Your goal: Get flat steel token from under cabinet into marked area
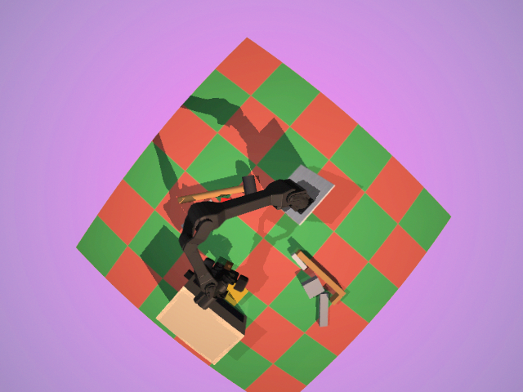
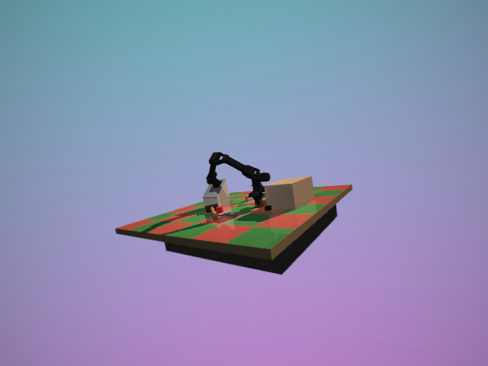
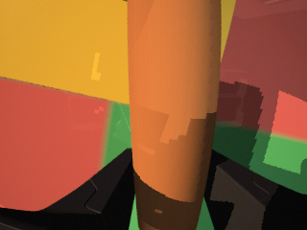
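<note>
The cabinet (image 1: 198,327) (image 2: 280,195) is a beige box near the table edge; its dark front side faces the yellow marked area (image 1: 238,295) (image 3: 58,43), partly covered by the arm. My gripper (image 3: 167,156) is shut on an orange-brown round wooden handle (image 1: 228,265) (image 3: 173,72), low in front of the cabinet. The handle runs up the middle of the wrist view, passing in front of the yellow area. Its far end is hidden by the arm and cannot be made out. The steel token is not visible in any view.
A mallet-like tool with an orange handle (image 1: 211,193) and dark head (image 1: 249,184) lies beyond the arm, beside a red block (image 2: 219,209). An orange bar (image 1: 319,272) and grey blocks (image 1: 312,287) (image 1: 323,309) lie right of the marked area. The arm stands on a grey base (image 1: 319,185).
</note>
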You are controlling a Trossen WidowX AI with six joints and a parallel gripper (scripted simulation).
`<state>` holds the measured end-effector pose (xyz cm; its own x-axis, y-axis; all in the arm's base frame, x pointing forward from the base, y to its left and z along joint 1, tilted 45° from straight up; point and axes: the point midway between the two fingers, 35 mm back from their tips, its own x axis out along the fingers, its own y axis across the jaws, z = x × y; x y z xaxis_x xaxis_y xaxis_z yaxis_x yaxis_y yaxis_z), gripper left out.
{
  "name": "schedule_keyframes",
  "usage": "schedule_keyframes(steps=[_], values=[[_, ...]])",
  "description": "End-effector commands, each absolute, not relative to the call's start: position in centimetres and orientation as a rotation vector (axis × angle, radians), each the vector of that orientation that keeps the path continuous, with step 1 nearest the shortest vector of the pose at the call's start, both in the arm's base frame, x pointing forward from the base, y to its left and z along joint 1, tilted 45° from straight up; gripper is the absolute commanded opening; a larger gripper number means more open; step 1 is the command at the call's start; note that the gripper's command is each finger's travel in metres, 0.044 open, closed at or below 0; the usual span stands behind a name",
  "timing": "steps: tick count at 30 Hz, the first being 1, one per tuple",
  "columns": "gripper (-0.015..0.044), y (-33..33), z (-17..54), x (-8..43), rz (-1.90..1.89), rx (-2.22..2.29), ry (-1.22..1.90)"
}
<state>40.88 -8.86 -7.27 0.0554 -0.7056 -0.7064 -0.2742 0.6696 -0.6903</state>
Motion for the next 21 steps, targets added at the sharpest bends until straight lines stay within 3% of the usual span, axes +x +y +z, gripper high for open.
schedule_keyframes(steps=[1, 21], values=[[0.0000, -9.0, -7.4, 40.2, -0.388, -0.847, 1.535], [0.0000, -9.5, -7.0, 38.5, -0.388, -0.848, 1.536]])
